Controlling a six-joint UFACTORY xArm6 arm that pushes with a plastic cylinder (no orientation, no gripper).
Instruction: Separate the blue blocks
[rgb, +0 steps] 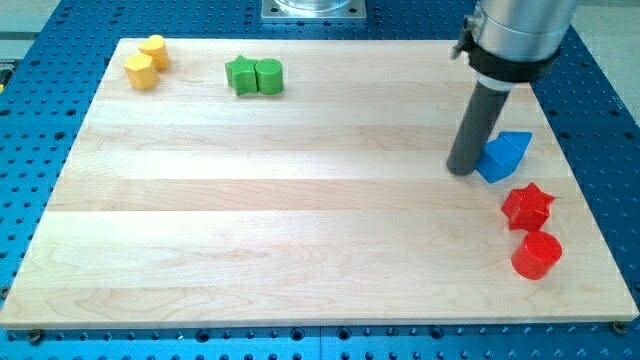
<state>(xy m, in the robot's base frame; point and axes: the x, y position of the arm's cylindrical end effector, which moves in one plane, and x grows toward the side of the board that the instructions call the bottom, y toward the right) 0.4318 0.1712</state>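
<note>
Blue blocks (503, 155) sat near the right edge of the pale wooden board (300, 200), so close together that they read as one angular lump; where one ended and the other began could not be told, nor could their shapes be made out with any certainty. The rod (480, 125) came down from a grey cylinder (515, 35) at the view's top right, and my tip (462, 170) rested on the board just to the left of the blue blocks, touching them or very nearly so. The tool was a plain dark rod with nothing to open or close, and it held nothing.

Below the blue blocks, towards the view's bottom right, lay a red star (527, 206), and just beneath it a red cylinder (536, 254), the two close together but apart from the blue ones. At the view's top left stood two yellow blocks (146, 62), side by side and touching, their shapes roughly rounded or many-sided. To their right, still along the top edge, a green star (241, 75) sat against a green cylinder (269, 76). The board lay on a blue perforated table (40, 150).
</note>
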